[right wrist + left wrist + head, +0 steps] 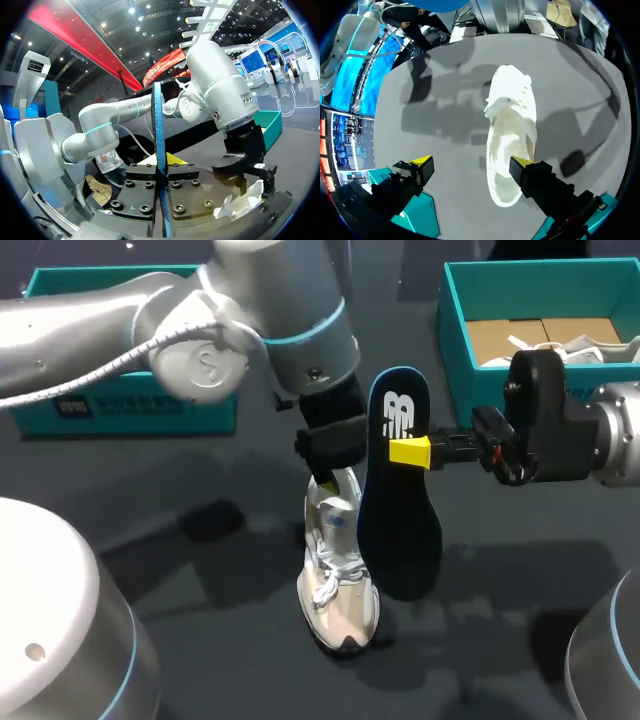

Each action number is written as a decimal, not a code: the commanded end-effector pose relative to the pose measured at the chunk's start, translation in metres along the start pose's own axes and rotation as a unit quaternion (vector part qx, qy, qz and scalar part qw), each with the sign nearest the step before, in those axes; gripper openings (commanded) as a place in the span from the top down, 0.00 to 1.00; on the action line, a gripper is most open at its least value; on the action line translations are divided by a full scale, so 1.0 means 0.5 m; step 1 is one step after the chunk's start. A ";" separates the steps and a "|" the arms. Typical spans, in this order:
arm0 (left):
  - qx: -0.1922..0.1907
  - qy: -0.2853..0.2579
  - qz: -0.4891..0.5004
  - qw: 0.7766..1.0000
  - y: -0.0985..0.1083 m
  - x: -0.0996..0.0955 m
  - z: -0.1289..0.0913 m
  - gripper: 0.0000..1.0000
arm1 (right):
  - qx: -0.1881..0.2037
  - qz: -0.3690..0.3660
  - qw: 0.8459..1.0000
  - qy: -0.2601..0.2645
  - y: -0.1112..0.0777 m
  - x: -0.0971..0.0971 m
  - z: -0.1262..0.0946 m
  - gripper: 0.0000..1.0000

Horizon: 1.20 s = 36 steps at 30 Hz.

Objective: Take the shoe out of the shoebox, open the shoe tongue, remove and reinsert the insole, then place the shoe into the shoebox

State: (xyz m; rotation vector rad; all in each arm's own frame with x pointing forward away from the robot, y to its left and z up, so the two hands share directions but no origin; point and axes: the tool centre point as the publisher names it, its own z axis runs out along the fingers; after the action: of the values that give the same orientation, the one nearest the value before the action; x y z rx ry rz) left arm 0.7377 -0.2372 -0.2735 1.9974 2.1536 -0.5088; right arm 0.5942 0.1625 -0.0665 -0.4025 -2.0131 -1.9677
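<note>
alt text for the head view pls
The right claw holds a dark insole upright beside a pale shoe on the table. The left claw is over the shoe's heel, and a teal shoebox sits behind.

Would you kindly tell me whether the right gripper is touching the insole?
Touching. The right wrist view shows the insole edge-on, clamped from both sides by the right gripper.

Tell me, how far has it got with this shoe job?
Done: the shoe is out of the shoebox and sits on the table, and its insole is out. In hand: the right gripper pinches the insole in the air beside the shoe, while the left gripper hangs open over it. Left: insole back in, shoe back in the box.
</note>
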 end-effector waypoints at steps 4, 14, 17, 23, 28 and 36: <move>0.007 -0.223 0.008 0.975 -0.012 0.068 -0.167 0.00 | -0.001 0.000 1.000 -0.002 -0.003 0.003 0.001 1.00; -0.005 -0.302 -0.005 0.953 -0.013 0.093 -0.243 0.00 | -0.001 0.000 1.000 -0.002 -0.003 0.003 0.001 1.00; -0.004 -0.330 0.000 0.944 -0.013 0.097 -0.260 0.00 | -0.001 0.000 1.000 -0.002 -0.003 0.003 0.001 1.00; -0.007 -0.344 -0.005 0.939 -0.012 0.094 -0.269 0.00 | -0.001 0.000 1.000 -0.002 -0.003 0.003 0.001 1.00; -0.007 -0.344 -0.005 0.939 -0.012 0.094 -0.269 0.00 | -0.001 0.000 1.000 -0.002 -0.003 0.003 0.001 1.00; -0.008 -0.404 0.011 0.915 0.006 0.065 -0.274 0.00 | -0.001 0.000 1.000 -0.002 -0.003 0.003 0.001 1.00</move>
State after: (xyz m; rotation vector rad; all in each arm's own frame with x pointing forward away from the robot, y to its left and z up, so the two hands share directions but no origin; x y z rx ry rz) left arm 0.7477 -0.1506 -0.1531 1.4929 1.7004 -0.9872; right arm 0.5942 0.1625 -0.0665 -0.4024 -2.0131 -1.9677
